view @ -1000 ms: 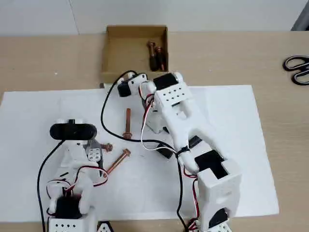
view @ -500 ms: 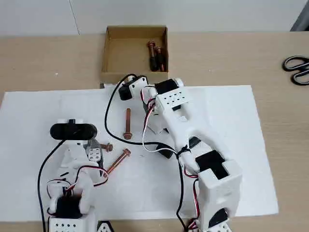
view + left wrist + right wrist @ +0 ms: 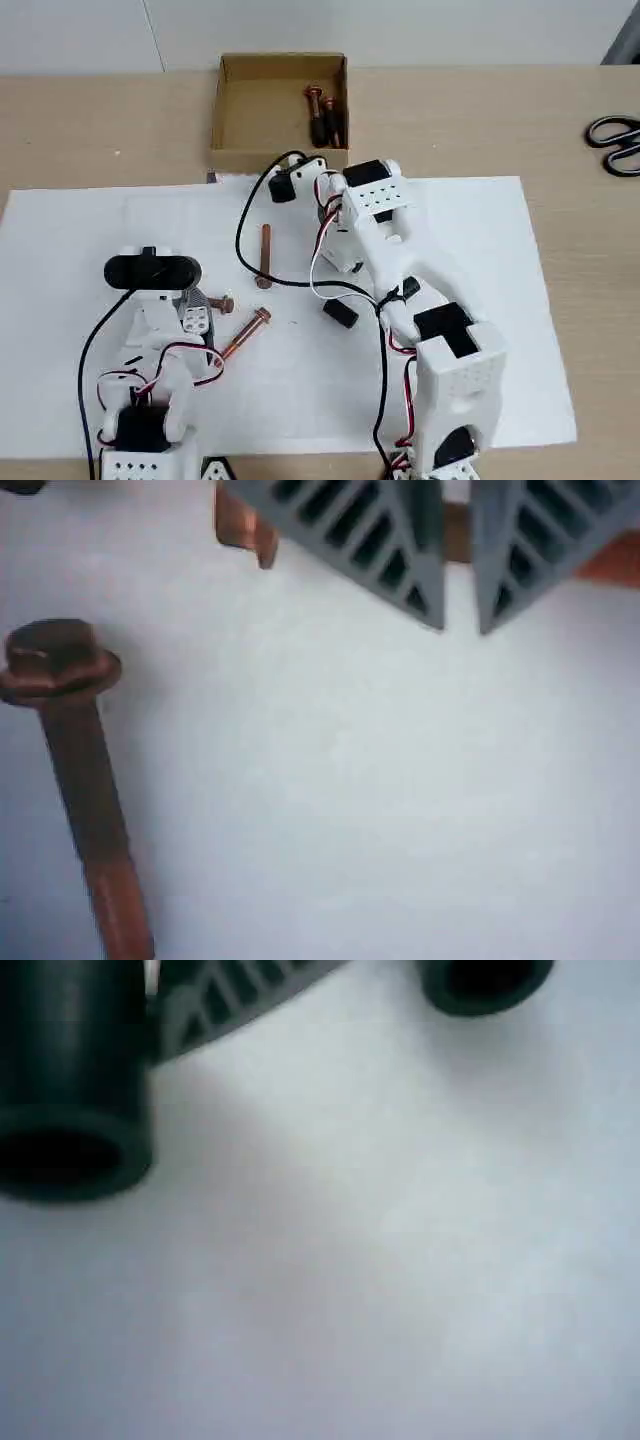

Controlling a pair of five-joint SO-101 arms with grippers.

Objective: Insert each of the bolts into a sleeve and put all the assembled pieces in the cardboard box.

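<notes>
the cardboard box (image 3: 262,115) stands at the far side of the table (image 3: 90,120), just past the edge of a big white paper (image 3: 100,230). 2 done pieces (image 3: 322,115), copper bolts stuck in dark sleeves, lie side by side in the right part of the box.

3 more bolts are on the paper. the straight bolt (image 3: 264,255) lies alone near the middle, with its head toward the arms. the slanted bolt (image 3: 246,334) (image 3: 75,780) lies near the left arm, with its head pointing up toward the middle of the paper. the small bolt (image 3: 222,303) pokes out right beside the left gripper (image 3: 197,308) (image 3: 460,625). in the left wrist view, copper shows just behind that gripper. i cannot tell if the left gripper is grabbing the small bolt or only sitting over it.

the right gripper (image 3: 343,255) is low over the paper, to the right of the straight bolt. it is clamped on a black sleeve (image 3: 70,1090). the sleeve sits tight against the grey finger (image 3: 230,1000), and its round hole faces the wrist camera.

the other sleeve (image 3: 340,313) (image 3: 485,980) lies loose on the paper close to the right arm, apart from the bolts.

a pair of scissors (image 3: 615,142) lies on the bare table far off to the right.
</notes>
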